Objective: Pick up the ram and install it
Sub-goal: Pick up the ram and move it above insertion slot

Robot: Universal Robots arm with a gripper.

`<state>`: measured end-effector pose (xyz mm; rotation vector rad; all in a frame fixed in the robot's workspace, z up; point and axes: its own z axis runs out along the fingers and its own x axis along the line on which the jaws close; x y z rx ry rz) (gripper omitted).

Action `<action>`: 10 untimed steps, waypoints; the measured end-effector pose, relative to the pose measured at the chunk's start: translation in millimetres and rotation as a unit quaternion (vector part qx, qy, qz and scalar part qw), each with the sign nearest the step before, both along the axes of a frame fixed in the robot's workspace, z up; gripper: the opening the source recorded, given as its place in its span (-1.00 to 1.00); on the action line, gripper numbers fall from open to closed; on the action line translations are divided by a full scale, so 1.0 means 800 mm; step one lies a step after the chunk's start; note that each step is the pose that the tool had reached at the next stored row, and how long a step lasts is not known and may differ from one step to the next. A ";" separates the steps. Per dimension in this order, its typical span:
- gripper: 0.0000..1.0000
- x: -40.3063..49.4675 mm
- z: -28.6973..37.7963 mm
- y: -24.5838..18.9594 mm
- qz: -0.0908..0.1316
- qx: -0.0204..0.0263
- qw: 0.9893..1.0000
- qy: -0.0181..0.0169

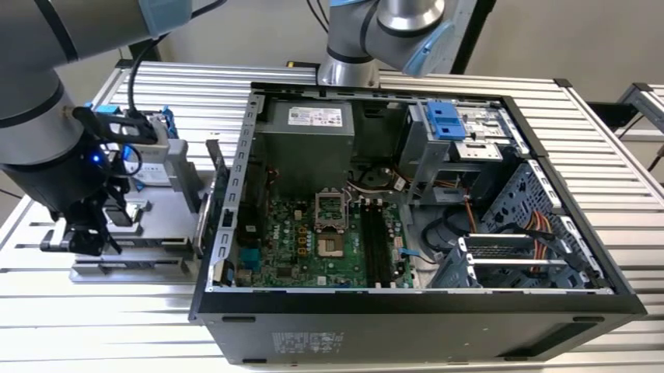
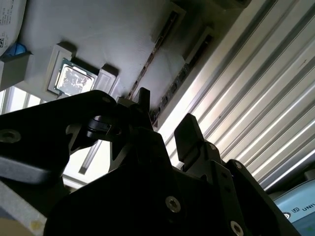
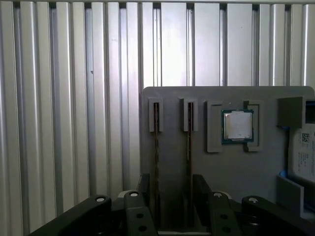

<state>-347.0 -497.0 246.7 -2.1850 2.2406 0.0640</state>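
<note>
In the first wrist view the gripper [image 3: 173,183] is seen spread wide, nothing held, over the grey holder [image 3: 172,101]; the ram [image 3: 156,147] and a second stick [image 3: 189,147] are stood edgewise in slots between the holder's edge and a processor [image 3: 237,125].

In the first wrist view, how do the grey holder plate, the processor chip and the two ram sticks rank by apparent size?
1. grey holder plate, clearly largest.
2. processor chip, by visible area.
3. ram sticks, edge-on: longer than the chip yet very thin. Both look alike, so they are ranked together.
</note>
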 end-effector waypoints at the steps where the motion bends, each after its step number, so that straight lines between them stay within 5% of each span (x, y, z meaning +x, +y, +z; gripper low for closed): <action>1: 1.00 0.000 -0.0004 0.0000 0.000 0.000 1.000 0.000; 10: 1.00 0.001 -0.0064 -0.0019 0.000 0.000 1.000 0.000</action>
